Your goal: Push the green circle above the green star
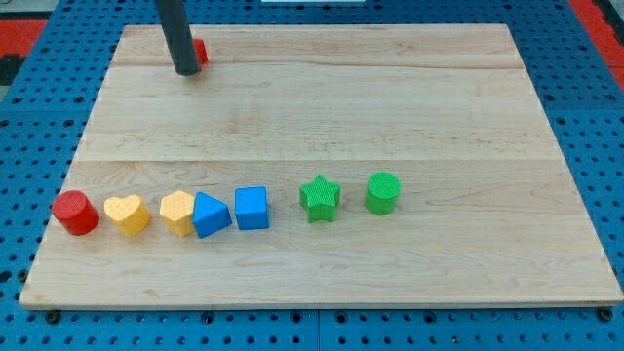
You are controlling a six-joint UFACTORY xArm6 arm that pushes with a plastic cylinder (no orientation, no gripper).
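My tip (185,71), the lower end of the straight dark rod, sits at the far upper-left of the pale wooden table (390,97), touching or just in front of a small red plastic block (200,51) mostly hidden behind it, shape can't be told. No gripper on this rig, just the rod, so nothing spread or pinching to report. Task things are well away from my tip, down and toward the view's right: the green ribbed plastic circle (382,192) stands just beside the green ribbed plastic star (320,198), on its right side, small gap, not touching. Further from the circle, down and left of my tip, runs a row — blue cube (252,208), blue triangle (211,214) touching a yellow block (177,212) of unclear shape, yellow heart (128,214), red cylinder (74,213). Step in hand looks like the approach, push not yet begun. To do it well, I judge: bring my tip round to the circle's lower-right side without clipping the star, push up and left along a shallow arc, contact centred on the round block so it doesn't roll off the rod — keep the star undisturbed, and stop with the circle directly toward the view's top from it.
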